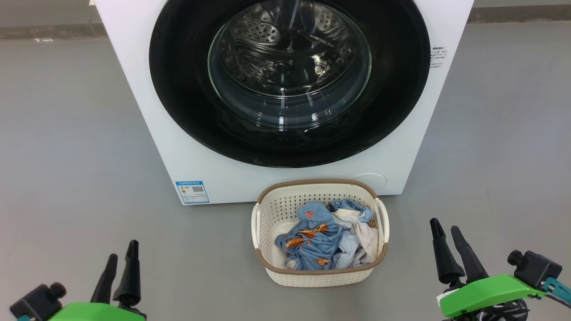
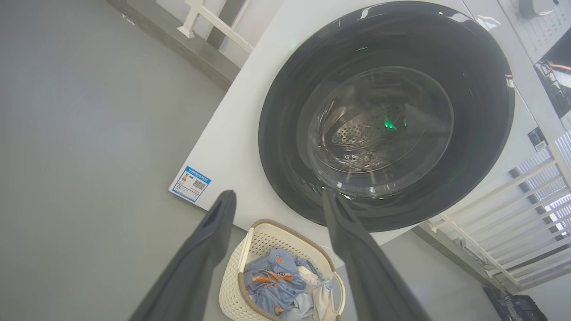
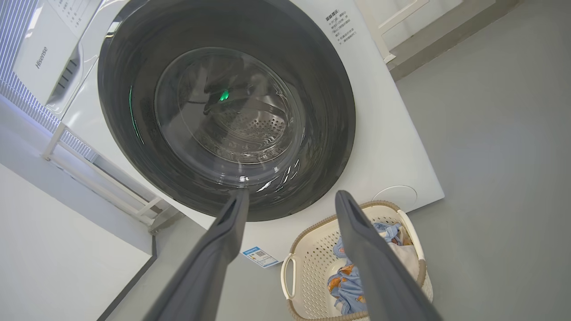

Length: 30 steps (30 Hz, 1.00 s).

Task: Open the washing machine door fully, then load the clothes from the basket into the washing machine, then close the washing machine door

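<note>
The washing machine (image 1: 147,111) stands white and square ahead of me. Its round black door (image 1: 187,89) lies flat against the front, and the steel drum shows through the glass. On the floor just in front sits the cream basket (image 1: 312,183) holding the clothes (image 1: 316,240), blue cloth with orange prints beside pale pieces. My left gripper (image 1: 122,249) hangs open at the lower left, well left of the basket. My right gripper (image 1: 444,224) is open at the lower right. Left wrist view: left gripper (image 2: 277,194), door (image 2: 290,111), basket (image 2: 232,276). Right wrist view: right gripper (image 3: 291,193), door (image 3: 125,89), clothes (image 3: 343,281).
Grey floor spreads on both sides of the machine. A blue label (image 1: 192,192) marks its lower left front. A white railing (image 2: 513,223) stands beside one side of the machine.
</note>
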Motion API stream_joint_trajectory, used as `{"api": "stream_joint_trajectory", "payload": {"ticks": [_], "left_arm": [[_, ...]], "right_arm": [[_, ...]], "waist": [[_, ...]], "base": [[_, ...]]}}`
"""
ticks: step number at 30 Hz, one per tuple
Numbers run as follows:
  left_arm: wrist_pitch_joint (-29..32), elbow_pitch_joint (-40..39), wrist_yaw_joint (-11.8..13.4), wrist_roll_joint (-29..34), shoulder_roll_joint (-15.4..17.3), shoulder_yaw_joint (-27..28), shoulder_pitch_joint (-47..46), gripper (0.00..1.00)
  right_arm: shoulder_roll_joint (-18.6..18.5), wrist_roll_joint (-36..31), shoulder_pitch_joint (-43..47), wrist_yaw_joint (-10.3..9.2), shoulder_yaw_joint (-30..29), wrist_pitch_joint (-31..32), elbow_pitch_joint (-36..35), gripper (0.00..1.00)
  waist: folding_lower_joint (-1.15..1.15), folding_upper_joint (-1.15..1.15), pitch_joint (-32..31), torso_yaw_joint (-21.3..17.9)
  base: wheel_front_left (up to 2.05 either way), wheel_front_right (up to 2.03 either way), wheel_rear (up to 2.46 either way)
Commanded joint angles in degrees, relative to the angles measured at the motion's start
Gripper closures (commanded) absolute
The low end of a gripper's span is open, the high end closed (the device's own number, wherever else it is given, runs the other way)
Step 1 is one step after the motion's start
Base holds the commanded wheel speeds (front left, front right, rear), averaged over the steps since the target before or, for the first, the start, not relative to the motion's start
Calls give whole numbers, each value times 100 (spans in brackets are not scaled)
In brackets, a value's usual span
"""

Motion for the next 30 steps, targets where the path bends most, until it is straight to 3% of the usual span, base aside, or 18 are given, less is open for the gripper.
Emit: {"api": "stream_joint_trajectory", "payload": {"ticks": [1,30], "left_arm": [[-86,-127,-25,184,129,151,-295,0],[-586,-29,-36,1744,370,-34,-401,0]], "right_arm": [[-54,-229,-270,6,117,-102,-172,0],[-66,-2404,-395,8,331,-589,-161,0]], "waist": [[0,0,-2,1],[0,0,-9,-5]], "base": [[0,0,0],[0,0,0]]}}
